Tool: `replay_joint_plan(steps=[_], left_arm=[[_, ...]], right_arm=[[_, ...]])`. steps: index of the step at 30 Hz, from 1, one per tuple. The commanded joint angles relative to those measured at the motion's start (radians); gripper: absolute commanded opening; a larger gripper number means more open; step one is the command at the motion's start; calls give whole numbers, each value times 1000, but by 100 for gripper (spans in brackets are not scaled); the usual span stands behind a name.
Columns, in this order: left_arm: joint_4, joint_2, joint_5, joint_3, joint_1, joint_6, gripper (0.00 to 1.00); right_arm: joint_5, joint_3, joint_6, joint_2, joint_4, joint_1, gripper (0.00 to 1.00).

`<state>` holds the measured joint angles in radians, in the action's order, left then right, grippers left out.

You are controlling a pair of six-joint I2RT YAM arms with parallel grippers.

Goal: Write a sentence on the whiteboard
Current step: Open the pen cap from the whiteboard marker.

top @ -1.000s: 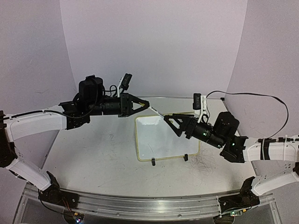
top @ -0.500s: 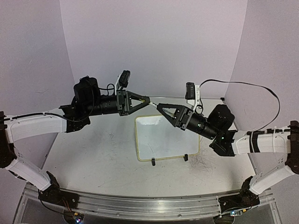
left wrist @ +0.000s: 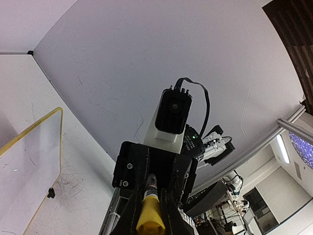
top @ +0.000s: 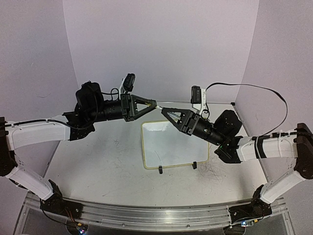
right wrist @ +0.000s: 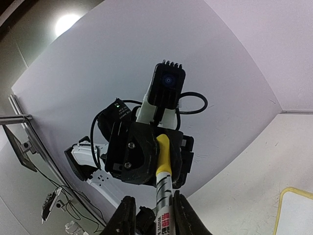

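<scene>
Right hand (top: 165, 111) risen, closing around pen (right wrist: 163, 166); whiteboard (top: 171, 147) below.

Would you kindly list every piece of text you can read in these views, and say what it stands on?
On the pen barrel: dark print runs along it in the right wrist view, too blurred to quote.
On the whiteboard: no writing can be made out from the top view.
No other readable text, label or number shows in any view.

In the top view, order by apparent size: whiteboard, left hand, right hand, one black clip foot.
Largest: the whiteboard
Then: the left hand and the right hand, about alike
Smallest: the clip foot
</scene>
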<state>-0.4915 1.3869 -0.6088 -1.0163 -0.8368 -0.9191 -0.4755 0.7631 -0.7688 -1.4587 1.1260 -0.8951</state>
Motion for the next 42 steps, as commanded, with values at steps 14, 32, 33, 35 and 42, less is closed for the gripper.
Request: replay_joint_plan(steps=[14, 32, 33, 35, 42], left_arm=[[-81, -15, 9, 30, 2, -35, 0], [-89, -142, 120, 152, 101, -58, 0], [-89, -165, 117, 170, 134, -76, 0], [-89, -206, 99, 201, 202, -102, 0], [-33, -275, 38, 262, 349, -98, 0]], right_arm=[[26, 63, -47, -45, 145, 0, 3], [117, -136, -59, 50, 164, 24, 0], [106, -163, -54, 65, 166, 31, 0], [90, -221, -36, 105, 168, 41, 0], [140, -360, 57, 309, 51, 62, 0]])
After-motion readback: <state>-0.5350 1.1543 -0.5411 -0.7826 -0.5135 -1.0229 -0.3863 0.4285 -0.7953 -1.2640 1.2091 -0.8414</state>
